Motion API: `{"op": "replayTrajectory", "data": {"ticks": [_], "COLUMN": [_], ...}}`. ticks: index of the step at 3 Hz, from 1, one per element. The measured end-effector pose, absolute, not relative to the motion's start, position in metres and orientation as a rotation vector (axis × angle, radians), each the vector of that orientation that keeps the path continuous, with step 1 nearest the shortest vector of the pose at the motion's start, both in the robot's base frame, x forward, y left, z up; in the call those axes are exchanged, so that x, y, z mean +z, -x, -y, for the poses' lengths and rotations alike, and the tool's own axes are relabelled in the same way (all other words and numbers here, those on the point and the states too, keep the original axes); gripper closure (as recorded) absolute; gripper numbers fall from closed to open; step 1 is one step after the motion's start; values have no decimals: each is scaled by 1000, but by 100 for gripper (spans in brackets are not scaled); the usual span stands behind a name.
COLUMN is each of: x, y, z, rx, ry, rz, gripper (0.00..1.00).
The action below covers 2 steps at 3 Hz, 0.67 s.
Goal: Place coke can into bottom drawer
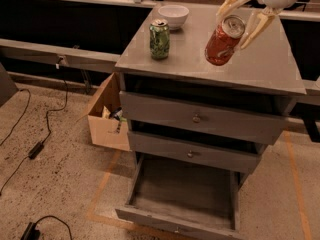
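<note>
The coke can (223,40), red with a silver top, hangs tilted above the grey cabinet top (270,66). My gripper (239,19) comes in from the upper right and is shut on it, pale fingers (254,28) on either side of the can's upper end. The bottom drawer (184,194) is pulled out at the foot of the cabinet, a shallow grey tray with nothing in it.
A green can (160,39) and a white bowl (173,15) stand on the cabinet top to the left. The two upper drawers (200,119) are closed. An open cardboard box (107,116) sits left of the cabinet, and cables (35,149) lie on the floor.
</note>
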<state>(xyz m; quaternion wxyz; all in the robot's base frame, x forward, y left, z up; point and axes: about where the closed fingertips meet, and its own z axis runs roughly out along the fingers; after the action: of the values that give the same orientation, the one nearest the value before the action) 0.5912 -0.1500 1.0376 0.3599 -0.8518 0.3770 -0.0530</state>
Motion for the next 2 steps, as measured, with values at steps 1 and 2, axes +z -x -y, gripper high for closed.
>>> {"op": "replayTrajectory", "data": {"ticks": [1, 2], "x": [1082, 1075], "y": [-534, -472], "z": [145, 118], "rx": [-253, -183], "ry": [2060, 1992], "rz": [-1050, -1095], "gripper": [100, 100]}}
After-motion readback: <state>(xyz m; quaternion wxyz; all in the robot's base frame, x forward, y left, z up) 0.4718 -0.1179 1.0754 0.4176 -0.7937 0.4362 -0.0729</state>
